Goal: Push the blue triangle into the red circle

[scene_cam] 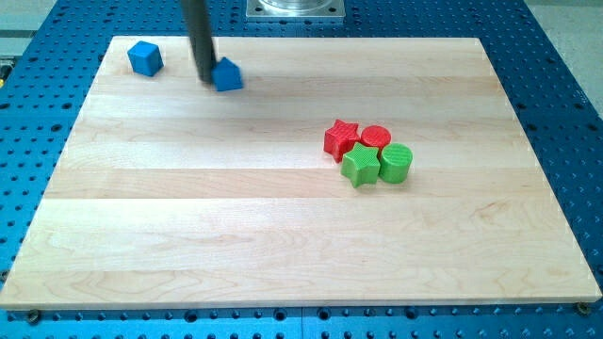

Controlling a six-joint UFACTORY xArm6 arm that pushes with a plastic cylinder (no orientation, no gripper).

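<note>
Blue and small, the plastic blue triangle (227, 74) is sitting near the top-left of the pale wooden board (283, 235), well apart from the red circle (376, 137) clustered with a red star (340, 137), green star (360, 165) and green cylinder (397, 162). My tip (205, 77) is touching its left side; being a bare rod, it is gripping nothing. An off-centre push is likely sending the triangle spinning away, or striking the red star first. A blue cube (145, 57) is lying further left.
</note>
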